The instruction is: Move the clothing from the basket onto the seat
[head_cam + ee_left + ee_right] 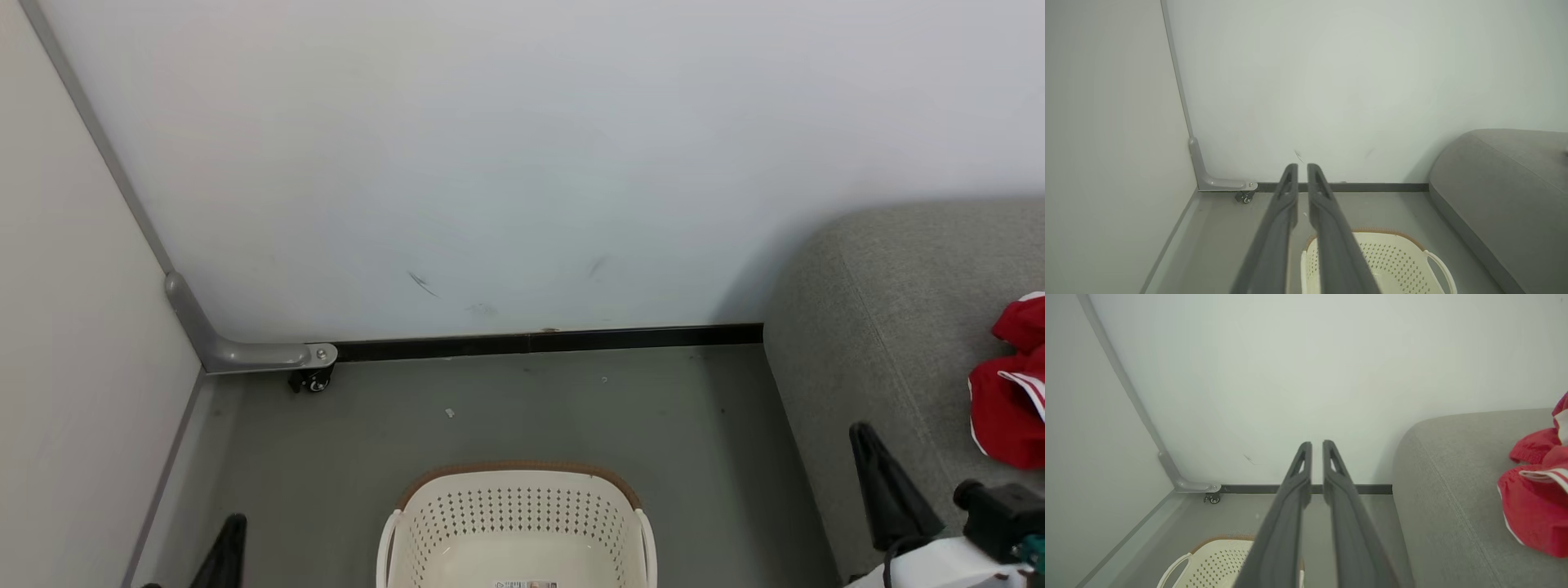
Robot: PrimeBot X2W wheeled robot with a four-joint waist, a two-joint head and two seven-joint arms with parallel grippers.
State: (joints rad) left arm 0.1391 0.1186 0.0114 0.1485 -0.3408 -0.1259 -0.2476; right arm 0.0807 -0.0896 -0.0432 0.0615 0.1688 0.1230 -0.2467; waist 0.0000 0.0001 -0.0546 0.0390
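Since the part of the basket (514, 510) I can see into shows only bare plastic and a label, I hold both pairs of fingers drawn together on nothing. My left gripper (1302, 167) sits to the basket's left and my right gripper (1317, 444) to its right, both pointing past it. I take this for a rest pose, the job likely done. Right of the basket, well apart from it, the clothing (1008, 392) lies crumpled on the seat (882, 327). Under the basket runs a smooth grey floor (490, 408). Beyond it are a black skirting strip (571, 339), a small caster (310, 380) to the far left, then a plain pale wall (522, 163).
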